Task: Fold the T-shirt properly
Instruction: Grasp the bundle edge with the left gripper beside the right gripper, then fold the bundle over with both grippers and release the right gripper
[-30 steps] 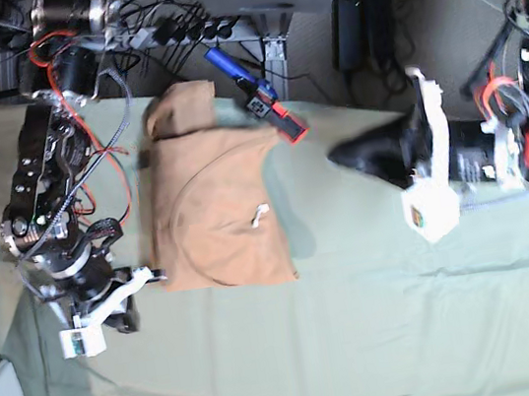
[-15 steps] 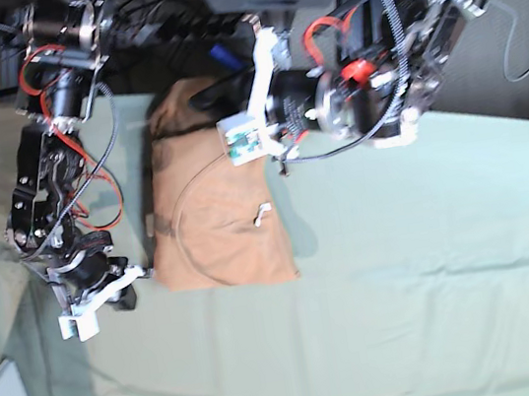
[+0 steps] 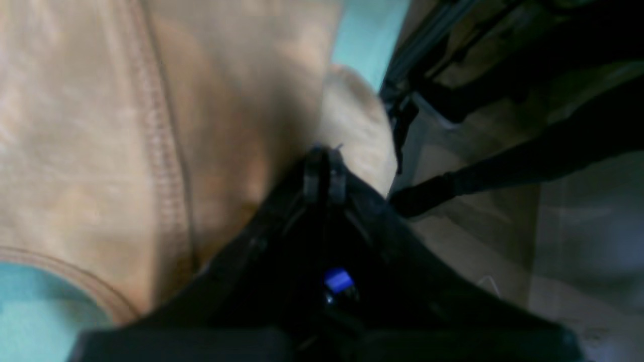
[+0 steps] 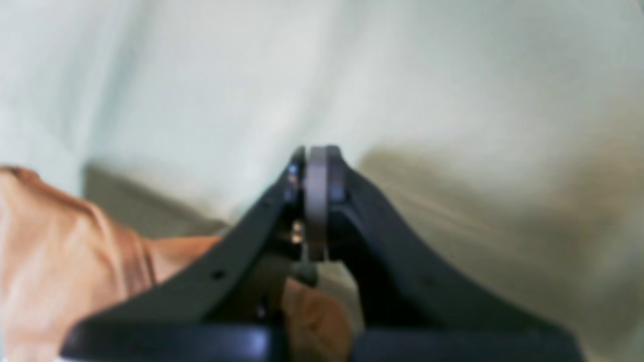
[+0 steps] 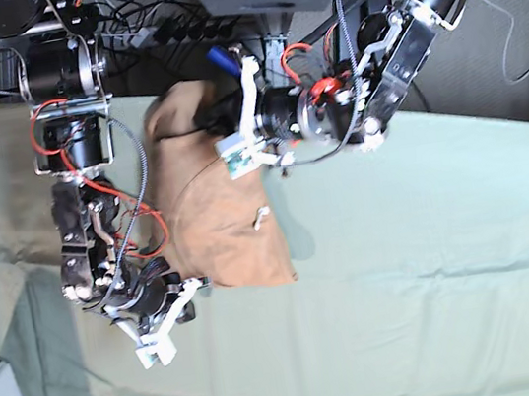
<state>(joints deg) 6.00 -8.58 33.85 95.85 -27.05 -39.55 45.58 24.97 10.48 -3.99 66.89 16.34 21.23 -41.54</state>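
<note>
Looking down from the left wrist, the left gripper (image 3: 322, 168) has its jaws pressed together with nothing visibly between them, its tip just over the far edge of the tan T-shirt (image 3: 151, 125), which spreads to the gripper's left. From the right wrist, the right gripper (image 4: 316, 171) is likewise closed on nothing, with bare green cloth (image 4: 402, 75) ahead and the shirt bunched low at its left. From the base view, the shirt lies between both grippers, the left gripper (image 5: 201, 118) at its upper end and the right gripper (image 5: 201, 283) just beside its lower corner.
</note>
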